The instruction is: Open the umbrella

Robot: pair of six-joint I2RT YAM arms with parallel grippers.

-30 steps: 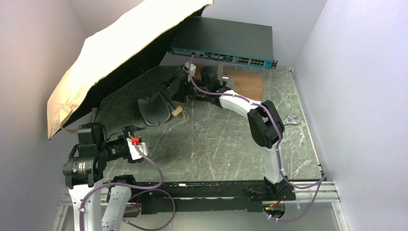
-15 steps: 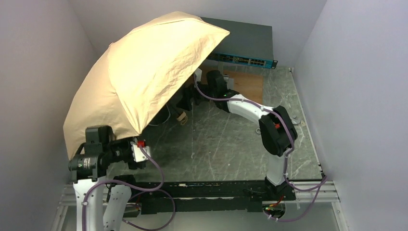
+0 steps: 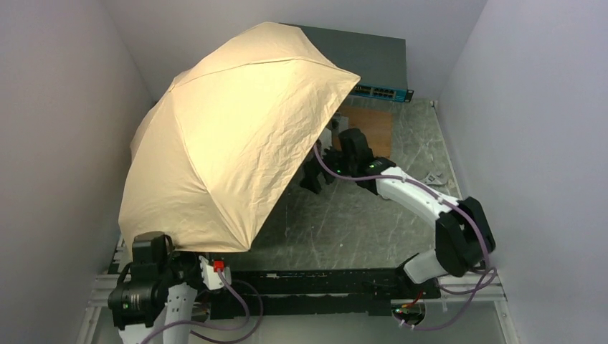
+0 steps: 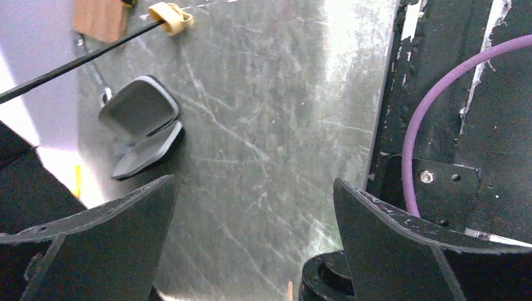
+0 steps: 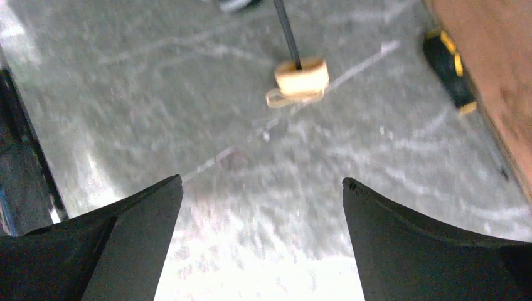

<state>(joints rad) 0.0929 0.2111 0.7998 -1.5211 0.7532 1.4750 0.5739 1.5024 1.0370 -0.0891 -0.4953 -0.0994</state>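
The umbrella (image 3: pixel 236 136) stands open, its cream-beige canopy spread over the left half of the table and hiding what lies under it. Its thin black shaft ends in a cream handle (image 5: pixel 302 76) with a strap, lying on the table; the left wrist view also shows the handle (image 4: pixel 169 17). My right gripper (image 5: pixel 261 180) is open and empty, a short way back from the handle, and sits by the canopy's right edge (image 3: pixel 313 178). My left gripper (image 4: pixel 254 182) is open with nothing between its fingers, over the table's near edge. The left arm (image 3: pixel 147 290) is drawn back under the canopy's rim.
A dark network switch (image 3: pixel 376 64) sits at the back, behind and above a wooden board (image 3: pixel 371 125). A grey hinged case (image 4: pixel 141 128) lies open under the canopy. A yellow-and-black tool (image 5: pixel 448 69) lies beside the board. A wrench (image 3: pixel 434 178) rests at the right. A purple cable (image 4: pixel 414 125) crosses the base rail.
The canopy has swung down and forward from its tilted-back pose and now covers the left of the table. Both grippers opened. The left arm pulled back, the right arm drew rightward.
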